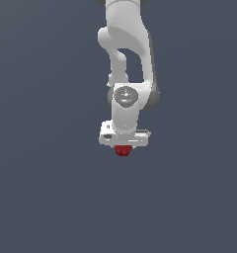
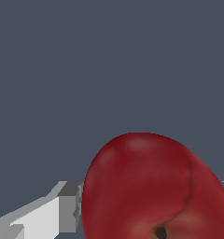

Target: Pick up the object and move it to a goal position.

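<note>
Plain grey ground all round; pincer (image 1: 123, 147) clamps red object (image 1: 123, 151).

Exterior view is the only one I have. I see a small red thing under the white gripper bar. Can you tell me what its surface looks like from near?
Observer: In the wrist view the red apple is glossy dark red, with a crease down one side and a small dark dimple near the picture's edge.
Operator: Do I miss any part of the gripper around it?
Observer: A grey and white finger shows right beside the apple on one side, seemingly touching it; a sliver of another shows at the other side.
Operator: Is there something behind the apple?
Observer: Only plain blue-grey background; no goal marker shows.
</note>
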`<state>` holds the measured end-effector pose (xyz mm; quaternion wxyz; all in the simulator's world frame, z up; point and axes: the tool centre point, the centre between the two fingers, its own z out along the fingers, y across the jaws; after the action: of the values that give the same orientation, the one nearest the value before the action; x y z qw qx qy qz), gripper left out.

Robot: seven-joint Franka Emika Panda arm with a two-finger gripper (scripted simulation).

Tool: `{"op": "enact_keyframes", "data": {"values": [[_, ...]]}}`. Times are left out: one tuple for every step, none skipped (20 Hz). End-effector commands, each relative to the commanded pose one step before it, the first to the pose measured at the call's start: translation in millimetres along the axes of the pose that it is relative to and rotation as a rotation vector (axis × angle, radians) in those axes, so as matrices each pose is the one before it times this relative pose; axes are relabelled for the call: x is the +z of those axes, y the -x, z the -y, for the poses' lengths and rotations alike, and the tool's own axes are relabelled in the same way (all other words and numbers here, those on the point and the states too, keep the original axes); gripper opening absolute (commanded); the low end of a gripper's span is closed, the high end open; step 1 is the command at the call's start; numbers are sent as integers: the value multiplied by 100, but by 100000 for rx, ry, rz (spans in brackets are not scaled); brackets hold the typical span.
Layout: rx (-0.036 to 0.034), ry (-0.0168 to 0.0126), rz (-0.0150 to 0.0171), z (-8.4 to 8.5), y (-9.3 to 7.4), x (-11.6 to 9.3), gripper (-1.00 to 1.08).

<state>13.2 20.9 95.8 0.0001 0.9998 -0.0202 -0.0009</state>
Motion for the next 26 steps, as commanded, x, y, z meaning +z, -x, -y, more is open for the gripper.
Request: {"op": "enact_keyframes", "data": {"values": [[79,4,-221,1409,-1506,-923,-100],[0,0,0,522,-540,-287,-100],[0,0,0,507,-527,-279,-100],[0,0,0,493,-515,-271,-100],[0,0,0,479,-503,-263,-100],[0,0,0,465,-491,-256,-100],[0,0,0,452,-480,-248,-100],[0,0,0,438,-468,-241,-100],[0,0,0,425,-457,-234,-100],[0,0,0,413,-447,-227,-100],[10,-9,47,389,-440,-187,-100],[0,0,0,367,-403,-202,-100],[0,0,0,337,-373,-185,-100],[0,0,0,308,-344,-169,-100],[0,0,0,281,-316,-154,-100],[0,0,0,256,-291,-140,-100],[0,0,0,232,-266,-127,-100],[0,0,0,210,-242,-115,-100],[0,0,0,188,-219,-103,-100],[0,0,0,167,-197,-92,-100],[0,0,0,147,-176,-81,-100],[0,0,0,128,-155,-71,-100],[0,0,0,110,-136,-61,-100],[0,0,0,93,-117,-51,-100],[0,0,0,77,-98,-42,-100],[0,0,0,61,-80,-34,-100]]}}
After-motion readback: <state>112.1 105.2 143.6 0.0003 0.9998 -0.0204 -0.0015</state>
